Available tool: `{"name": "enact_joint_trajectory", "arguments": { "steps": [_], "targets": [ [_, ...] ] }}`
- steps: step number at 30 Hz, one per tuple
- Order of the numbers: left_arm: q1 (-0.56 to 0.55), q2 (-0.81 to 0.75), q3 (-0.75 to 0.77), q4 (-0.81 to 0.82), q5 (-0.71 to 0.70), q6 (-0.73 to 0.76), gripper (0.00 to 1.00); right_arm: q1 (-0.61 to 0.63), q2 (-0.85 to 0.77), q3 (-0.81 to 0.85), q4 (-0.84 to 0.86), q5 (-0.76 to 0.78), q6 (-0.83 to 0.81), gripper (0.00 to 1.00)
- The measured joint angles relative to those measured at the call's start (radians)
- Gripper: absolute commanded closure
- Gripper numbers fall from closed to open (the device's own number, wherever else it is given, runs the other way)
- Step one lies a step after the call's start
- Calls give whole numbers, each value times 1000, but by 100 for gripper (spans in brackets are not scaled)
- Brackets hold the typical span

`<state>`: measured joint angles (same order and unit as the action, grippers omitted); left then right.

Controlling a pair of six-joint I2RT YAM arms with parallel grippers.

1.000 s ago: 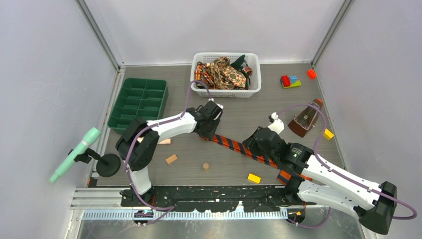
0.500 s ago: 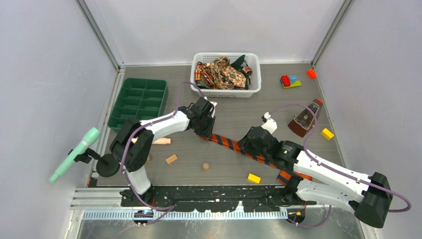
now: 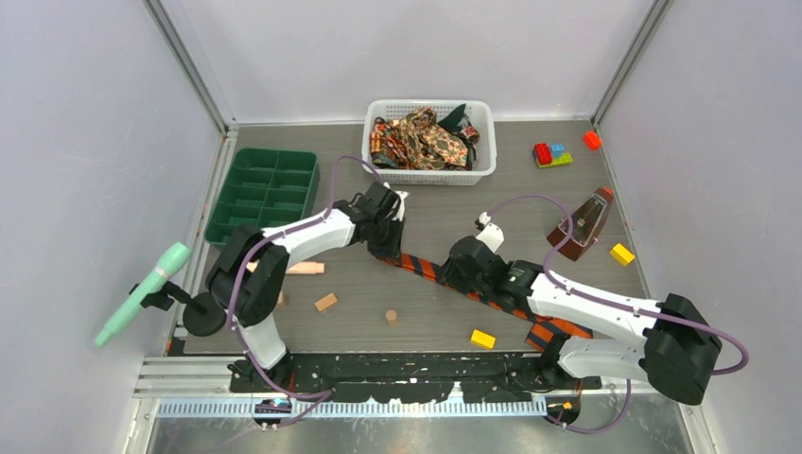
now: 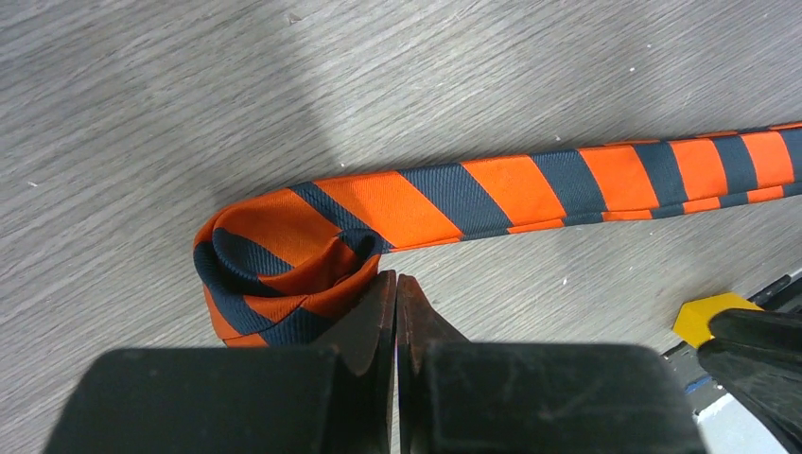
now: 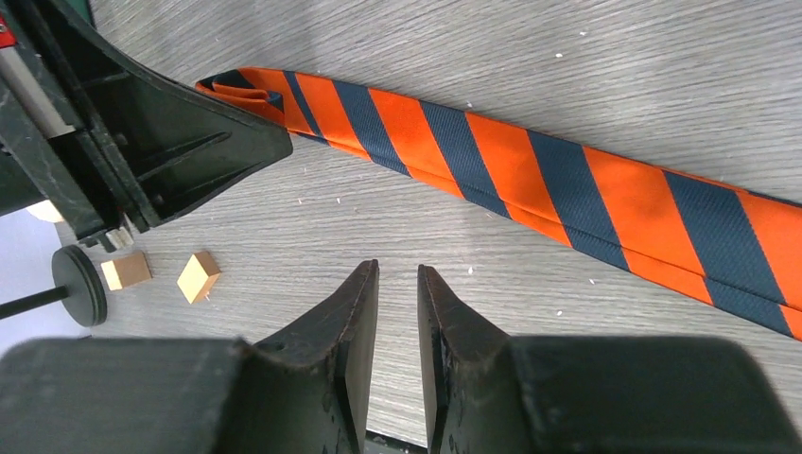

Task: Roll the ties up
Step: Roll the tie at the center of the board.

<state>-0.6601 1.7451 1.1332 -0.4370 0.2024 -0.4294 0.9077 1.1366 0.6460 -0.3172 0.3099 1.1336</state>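
Observation:
The orange-and-dark striped tie (image 3: 424,268) lies diagonally across the table, and its far end is curled into a small loose roll (image 4: 274,265). My left gripper (image 4: 396,279) is shut with nothing between its fingers, its tips right against the roll's side. The right gripper (image 5: 398,270) hovers over bare table just beside the tie's flat stretch (image 5: 530,175), jaws a narrow gap apart and empty. In the top view the left gripper (image 3: 386,248) and the right gripper (image 3: 454,267) stand close together over the tie. More ties, paisley and dark green (image 3: 426,137), fill the white basket (image 3: 430,177).
A green compartment tray (image 3: 265,194) sits at the left. Small wooden blocks (image 3: 326,303), a wooden cylinder (image 3: 391,317) and a yellow block (image 3: 483,338) lie near the front. A metronome (image 3: 579,227), another yellow block (image 3: 622,253) and coloured bricks (image 3: 551,153) are at the right.
The left gripper has closed its jaws beside the rolled end and turned slightly. The right arm has slid left along the tie toward the left gripper.

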Motion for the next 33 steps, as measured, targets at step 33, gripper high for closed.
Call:
{"name": "enact_joint_trajectory", "arguments": {
  "steps": [33],
  "targets": [
    [198,-270,-68,56,82,-53,100,-15,235,183,69,-47,-77,93]
  ]
}}
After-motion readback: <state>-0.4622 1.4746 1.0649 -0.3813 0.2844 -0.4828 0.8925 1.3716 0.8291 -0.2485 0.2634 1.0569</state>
